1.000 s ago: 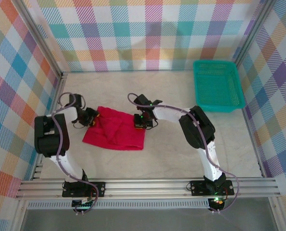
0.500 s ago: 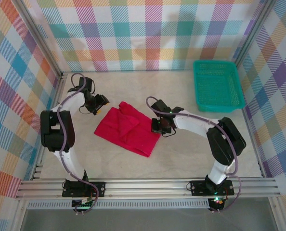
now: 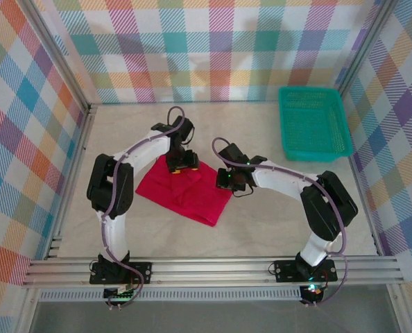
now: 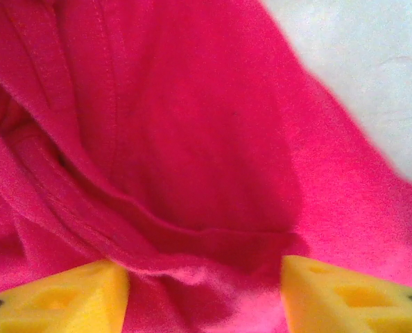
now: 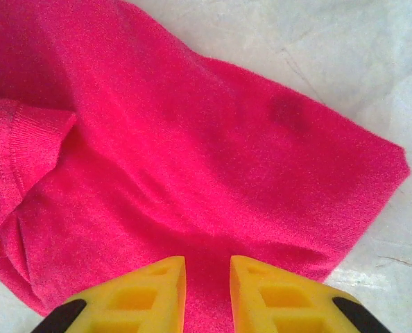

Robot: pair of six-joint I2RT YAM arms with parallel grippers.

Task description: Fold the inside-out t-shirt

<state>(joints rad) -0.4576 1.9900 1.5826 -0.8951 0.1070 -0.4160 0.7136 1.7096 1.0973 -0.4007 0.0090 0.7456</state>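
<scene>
The t-shirt (image 3: 189, 197) is lying as a soft, matte red bundle, folded into a rough slanted rectangle, left of the middle of the top view on the pale, faintly veined table (image 3: 275, 222). Its long axis is running from the upper left toward the lower right, with one short end pointing at the lower right. A stitched hem (image 4: 109, 90) is curving across the left wrist view, and limp ridges of cloth are bunching beneath it.

The left gripper (image 3: 180, 165) is sitting over the shirt's upper edge. Its jaws are standing wide apart, and its blocky yellow fingers (image 4: 60, 300) are framing a raised fold at the bottom of the left wrist view without pinching it.

The right gripper (image 3: 227, 183) is hovering at the shirt's right-hand edge. Its fingers (image 5: 147, 295) are sitting a narrow slit apart, with red cloth showing in the slit. Whether they are nipping the fabric I cannot tell.

A teal mesh plastic basket (image 3: 314, 125) is standing well apart at the upper right.
</scene>
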